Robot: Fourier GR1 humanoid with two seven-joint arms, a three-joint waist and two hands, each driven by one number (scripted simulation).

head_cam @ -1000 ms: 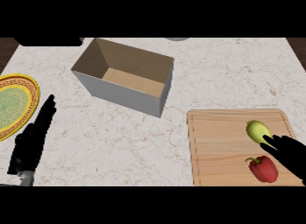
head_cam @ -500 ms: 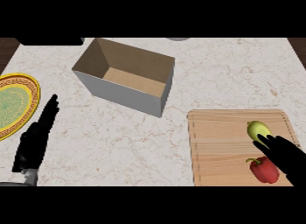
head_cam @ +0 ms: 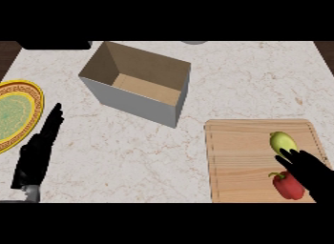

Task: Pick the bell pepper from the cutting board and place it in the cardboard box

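Head view: bell pepper (head_cam: 288, 186) lies ungrasped on the cutting board (head_cam: 240, 152) beside the right hand (head_cam: 316, 174), fingers (head_cam: 297, 159) released; boxing remains.

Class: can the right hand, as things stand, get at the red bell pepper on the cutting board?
Probably yes: the right hand is open over the cutting board, right beside the bell pepper, with nothing between them.
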